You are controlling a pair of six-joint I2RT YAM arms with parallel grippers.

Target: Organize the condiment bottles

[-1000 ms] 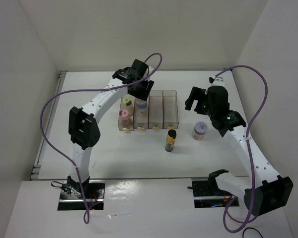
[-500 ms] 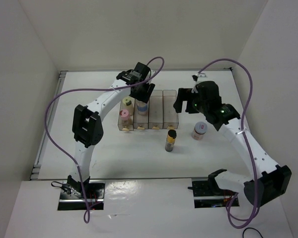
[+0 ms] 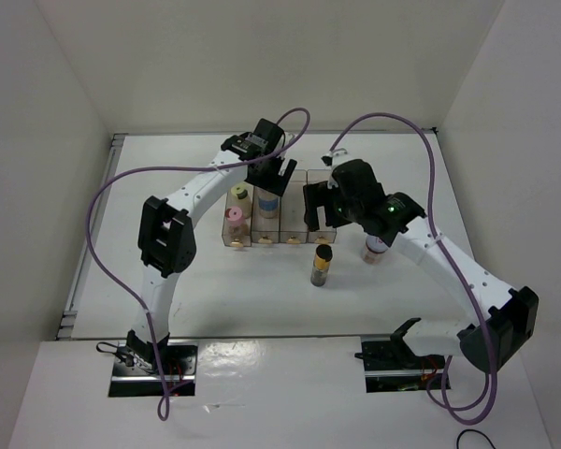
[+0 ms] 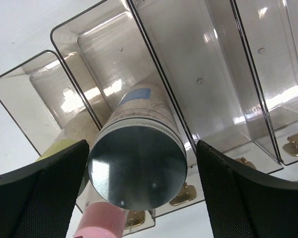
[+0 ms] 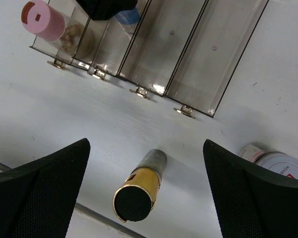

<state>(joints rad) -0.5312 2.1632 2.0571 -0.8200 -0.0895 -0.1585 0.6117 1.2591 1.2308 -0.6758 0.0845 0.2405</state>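
**Bottle count: 3 racked, 2 on the bench**

5 condiment bottles in total, 1 clear rack (image 5: 188, 64) with 4 compartments, 2 arms.

In the rack, 3 bottles:
- Leftmost compartment holds 2. The yellow-green cap bottle (image 3: 239, 194) is at the back and the pink cap bottle (image 3: 234, 216) is at the front, both upright.
- Second compartment from the left holds 1, the blue-white label bottle (image 4: 136, 168), upright towards the back.

On the bench (image 3: 215, 290), 2 bottles:
- The slim amber bottle (image 5: 139, 191) with the dark cap stands upright just in front of the rack's right end.
- The pinkish bottle with the white red-marked cap (image 3: 376, 247) stands to the right of the amber one. The two are apart, and it is clear of the rack.

Left end effector (image 4: 141, 146): jaws wide open, directly above the blue-white label bottle, one finger on each side of its cap. There is a clear gap on one side and a hairline gap on the other, so it is not gripping anything.

Right end effector (image 5: 146, 144): jaws wide open with nothing in them. It hangs over the right end of the rack at its front edge. In the wrist view the amber bottle sits below, between the two fingers (image 5: 35, 193), with no contact. The pinkish bottle is off by the other finger.
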